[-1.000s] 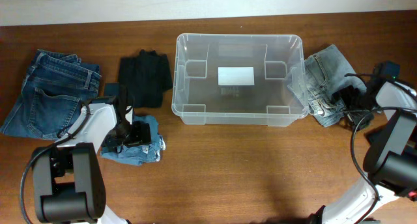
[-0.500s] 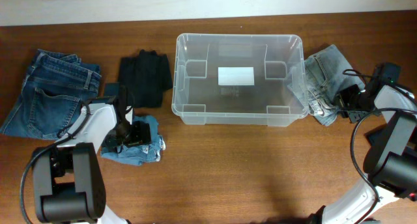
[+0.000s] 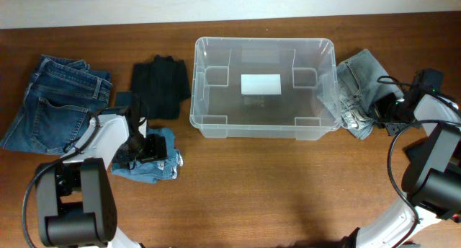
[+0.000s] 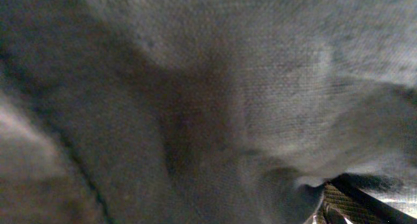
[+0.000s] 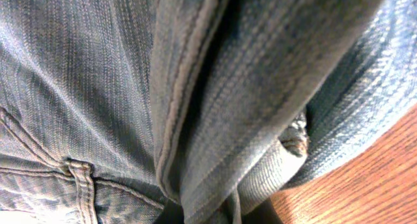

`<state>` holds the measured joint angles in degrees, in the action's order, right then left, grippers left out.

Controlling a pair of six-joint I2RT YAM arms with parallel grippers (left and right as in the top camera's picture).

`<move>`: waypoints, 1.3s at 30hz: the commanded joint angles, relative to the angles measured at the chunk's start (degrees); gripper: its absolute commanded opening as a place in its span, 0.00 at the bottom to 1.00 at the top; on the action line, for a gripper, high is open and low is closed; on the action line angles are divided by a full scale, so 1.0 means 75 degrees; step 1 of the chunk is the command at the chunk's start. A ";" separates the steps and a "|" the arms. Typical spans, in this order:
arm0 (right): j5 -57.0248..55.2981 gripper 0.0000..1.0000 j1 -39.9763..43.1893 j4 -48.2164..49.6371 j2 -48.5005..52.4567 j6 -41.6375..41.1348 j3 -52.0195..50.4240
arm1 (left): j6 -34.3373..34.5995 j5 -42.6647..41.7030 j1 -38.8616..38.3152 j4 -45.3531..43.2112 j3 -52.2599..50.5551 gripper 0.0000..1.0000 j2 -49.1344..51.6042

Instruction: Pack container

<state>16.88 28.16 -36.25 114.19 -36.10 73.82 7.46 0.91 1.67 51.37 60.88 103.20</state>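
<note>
Blurred grey-blue cloth (image 4: pixel 215 87) fills nearly the whole frame; a dark, unclear edge (image 4: pixel 368 199) shows bottom right.

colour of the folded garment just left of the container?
Black. The folded garment shows best in the overhead view.

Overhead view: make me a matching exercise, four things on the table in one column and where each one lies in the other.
Things:
1. container
2. black garment
3. dark blue jeans
4. pale jeans

Places:
a. far left
b. centre
c. right of the container
d. just left of the container

Pairs: 1-b, 2-d, 3-a, 4-c
</note>
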 commanded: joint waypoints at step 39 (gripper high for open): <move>-0.0134 0.04 0.0347 0.0152 -0.3427 0.2369 0.0254 | -0.0099 0.0050 -0.0023 0.0003 0.0015 0.99 0.0184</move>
<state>15.57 30.72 -36.32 93.47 -22.63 74.32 7.46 0.91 1.65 51.37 60.88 103.20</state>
